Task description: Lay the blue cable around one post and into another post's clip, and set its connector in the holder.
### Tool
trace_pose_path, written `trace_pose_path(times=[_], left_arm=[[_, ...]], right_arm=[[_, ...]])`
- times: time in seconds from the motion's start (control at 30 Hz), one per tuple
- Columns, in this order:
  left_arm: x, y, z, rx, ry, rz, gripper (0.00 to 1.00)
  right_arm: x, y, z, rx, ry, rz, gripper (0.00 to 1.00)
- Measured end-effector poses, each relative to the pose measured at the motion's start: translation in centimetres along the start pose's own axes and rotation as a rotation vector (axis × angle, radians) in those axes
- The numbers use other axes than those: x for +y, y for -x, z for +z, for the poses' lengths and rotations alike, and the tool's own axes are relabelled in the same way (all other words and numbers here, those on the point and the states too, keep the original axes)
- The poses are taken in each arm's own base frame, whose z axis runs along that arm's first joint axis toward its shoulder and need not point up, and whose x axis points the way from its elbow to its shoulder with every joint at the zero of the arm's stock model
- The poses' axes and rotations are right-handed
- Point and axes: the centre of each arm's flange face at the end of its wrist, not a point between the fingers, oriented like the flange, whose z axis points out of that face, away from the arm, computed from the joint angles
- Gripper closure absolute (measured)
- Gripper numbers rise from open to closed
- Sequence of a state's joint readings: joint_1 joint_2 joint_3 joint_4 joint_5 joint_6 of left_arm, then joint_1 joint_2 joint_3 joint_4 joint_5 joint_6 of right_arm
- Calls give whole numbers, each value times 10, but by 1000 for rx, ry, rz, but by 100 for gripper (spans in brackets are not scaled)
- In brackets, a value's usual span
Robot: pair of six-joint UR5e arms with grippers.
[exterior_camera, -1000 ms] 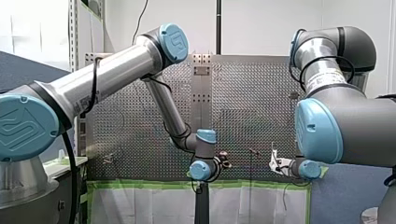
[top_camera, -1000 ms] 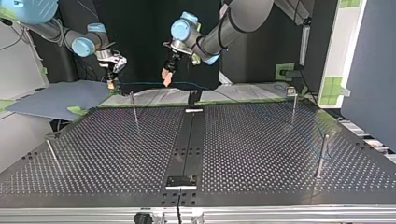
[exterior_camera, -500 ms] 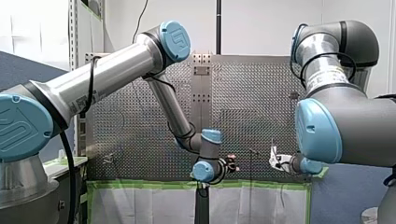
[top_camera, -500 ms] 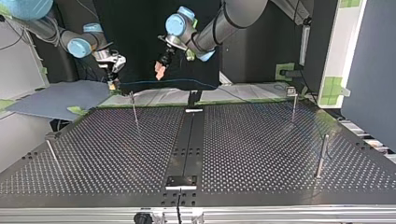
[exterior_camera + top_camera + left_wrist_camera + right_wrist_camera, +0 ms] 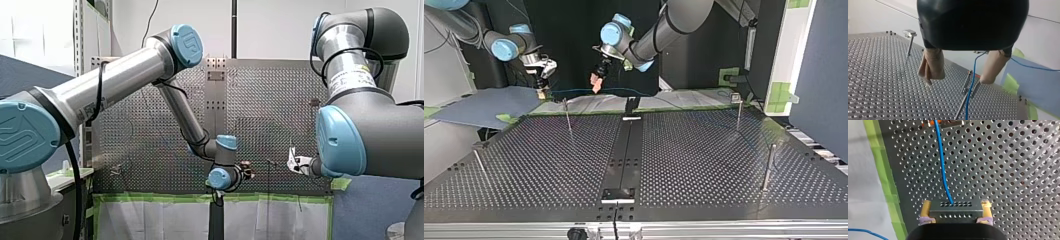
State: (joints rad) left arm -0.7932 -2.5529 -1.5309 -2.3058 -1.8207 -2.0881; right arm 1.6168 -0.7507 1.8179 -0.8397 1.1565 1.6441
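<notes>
One table (image 5: 704, 165), perforated, dark strip down the middle. Two arms, both working at the top view's far edge. Four posts counted in top view: far left (image 5: 567, 116), far right (image 5: 737, 111), near right (image 5: 768, 167), near left (image 5: 479, 161). One dark plate (image 5: 619, 194) on the strip at the near edge, probably the holder, well apart from both grippers.

On left gripper (image 5: 956, 81): beige pads (image 5: 931, 65) spread wide, nothing pinched, with cable hanging between them, nearer one pad, unclamped. On right gripper (image 5: 956, 204): yellow pads (image 5: 926, 206) closed on connector (image 5: 955, 211), one pad per short end.

One connector: small black block, rows of holes, rigid. Likely light, with firm flat ends; best pinched across them, as now.

One cable (image 5: 941, 162): thin, blue, leaving the connector's holed face and running ahead to an orange-tipped clip (image 5: 948, 122); seated there or not, cannot tell. In top view, strung in the air from right gripper past left gripper, then off toward the view's right along the far edge. Judged limp and very light, no shape of its own: sags unless kept taut, may slip through smooth pads, may kink at the connector if yanked. For routing, best taken in a loose pinch a little way behind the connector so it can slide; for seating, by the connector itself.
</notes>
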Motion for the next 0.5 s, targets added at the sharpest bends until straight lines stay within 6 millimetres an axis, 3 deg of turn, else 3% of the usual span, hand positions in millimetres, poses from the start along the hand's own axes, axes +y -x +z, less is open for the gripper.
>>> trace_pose_path(times=[0.27, 0.5], left_arm=[[12, 3, 4, -7, 38, 0, 0], [26, -22, 14, 45, 62, 11, 0]], right_arm=[[-5, 9, -10, -4, -11, 0, 98], [-14, -1, -24, 28, -30, -13, 98]])
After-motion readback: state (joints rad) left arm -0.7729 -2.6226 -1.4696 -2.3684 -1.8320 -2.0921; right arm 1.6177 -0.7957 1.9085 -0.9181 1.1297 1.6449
